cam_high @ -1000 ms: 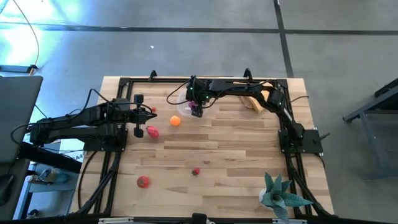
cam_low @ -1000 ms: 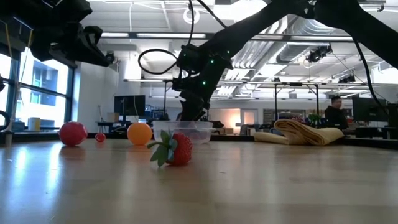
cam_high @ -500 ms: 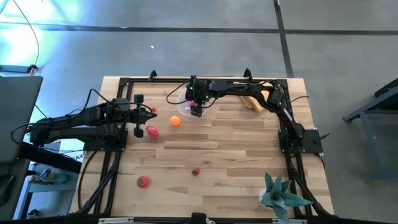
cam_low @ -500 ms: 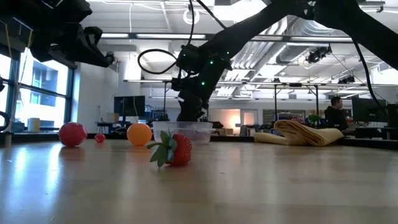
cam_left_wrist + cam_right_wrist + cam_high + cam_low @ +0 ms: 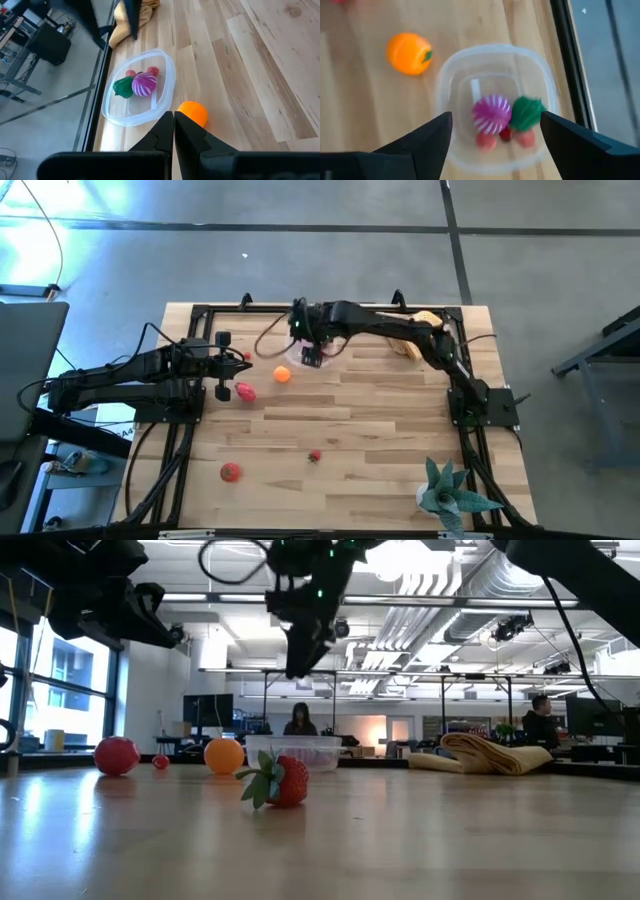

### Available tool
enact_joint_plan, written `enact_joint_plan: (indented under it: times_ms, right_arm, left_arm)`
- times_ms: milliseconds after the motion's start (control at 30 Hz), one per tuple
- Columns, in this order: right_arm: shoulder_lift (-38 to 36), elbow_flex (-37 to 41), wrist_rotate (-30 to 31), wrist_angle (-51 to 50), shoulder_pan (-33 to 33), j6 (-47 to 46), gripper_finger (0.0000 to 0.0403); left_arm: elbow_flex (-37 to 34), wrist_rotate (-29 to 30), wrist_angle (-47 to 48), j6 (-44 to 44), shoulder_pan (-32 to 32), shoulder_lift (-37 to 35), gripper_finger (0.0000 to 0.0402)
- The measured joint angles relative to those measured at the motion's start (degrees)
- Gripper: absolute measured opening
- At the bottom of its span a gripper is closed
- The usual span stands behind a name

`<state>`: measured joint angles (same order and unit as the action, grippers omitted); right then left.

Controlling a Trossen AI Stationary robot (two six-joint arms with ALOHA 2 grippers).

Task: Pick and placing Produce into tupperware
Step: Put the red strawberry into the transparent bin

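Observation:
The clear tupperware point(image 5: 492, 107) stands near the table's far edge and holds a magenta piece point(image 5: 491, 114), a green piece point(image 5: 526, 113) and small red pieces point(image 5: 486, 140); it also shows in the left wrist view point(image 5: 116, 107). My right gripper point(image 5: 496, 116) hangs open and empty above it, raised well clear in the low view point(image 5: 300, 640). An orange point(image 5: 282, 375) lies beside the container. A pink-red piece point(image 5: 243, 392) and a small red one point(image 5: 247, 357) lie by my left gripper point(image 5: 222, 372), which is shut, empty and above the table. A strawberry point(image 5: 315, 456) and a tomato point(image 5: 231, 471) lie nearer.
A tan cloth point(image 5: 410, 340) lies at the far right. A teal spiky plant point(image 5: 450, 495) stands at the near right corner. Black frame rails point(image 5: 200, 310) run along the table's edges. People show in the room behind point(image 5: 540, 720).
My right gripper has gone up, away from the tupperware. The pieces stay in the container.

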<state>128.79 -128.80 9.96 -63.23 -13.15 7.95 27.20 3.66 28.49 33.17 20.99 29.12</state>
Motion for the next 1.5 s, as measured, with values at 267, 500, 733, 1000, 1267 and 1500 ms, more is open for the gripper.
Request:
enact_joint_plan:
  times_ms: [267, 500, 733, 1000, 1267, 1500]
  right_arm:
    - [0.0, 0.7, 14.1, -6.1, 14.0, -10.0, 0.0274]
    - [-2.2, 10.2, 25.3, -4.5, 24.0, -20.7, 0.0273]
    - [-17.4, 37.0, 28.2, 15.4, 28.5, -27.5, 0.0272]
    - [-30.3, 64.9, 8.3, 53.9, 28.6, -16.8, 0.0272]
    - [-30.2, 73.6, -1.3, 62.0, 30.5, -18.2, 0.0272]
    - [-27.4, 76.1, -1.4, 72.1, 32.5, -5.2, 0.0273]
  left_arm:
    - [0.0, 0.0, 0.0, 0.0, 0.0, 0.0, 0.0005]
    - [0.0, 0.0, 0.0, 0.0, 0.0, 0.0, 0.0005]
    - [0.0, 0.0, 0.0, 0.0, 0.0, 0.0, 0.0005]
    - [0.0, 0.0, 0.0, 0.0, 0.0, 0.0, 0.0005]
    - [0.0, 0.0, 0.0, 0.0, 0.0, 0.0, 0.0005]
    - [0.0, 0.0, 0.0, 0.0, 0.0, 0.0, 0.0005]
